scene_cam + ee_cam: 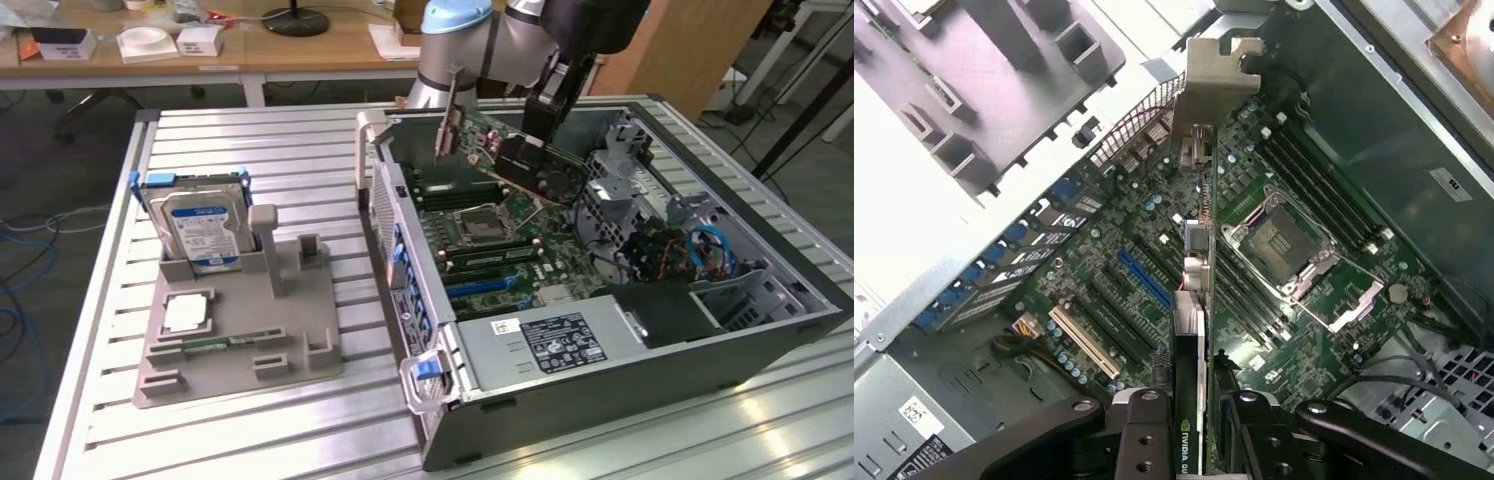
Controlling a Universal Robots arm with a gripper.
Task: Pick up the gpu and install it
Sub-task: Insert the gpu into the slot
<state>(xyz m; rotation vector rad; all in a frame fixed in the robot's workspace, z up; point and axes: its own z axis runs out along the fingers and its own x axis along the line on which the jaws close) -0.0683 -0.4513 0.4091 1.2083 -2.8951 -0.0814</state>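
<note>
One gripper clamps gpu edge-on over motherboard in open case.

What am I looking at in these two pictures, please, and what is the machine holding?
The machine is a robot arm with a two-fingered gripper at its end. One picture comes from a camera standing off the arm that sees the whole scene; the other comes from a camera on the arm's wrist, looking down along the gripper. On the slatted metal table lies an open computer case with its motherboard exposed. Beside it, toward the exterior view's left, a grey holder carries a hard drive and a processor chip. The gripper is shut on the gpu, a thin card with a silver bracket, held edge-down over the motherboard.
</note>
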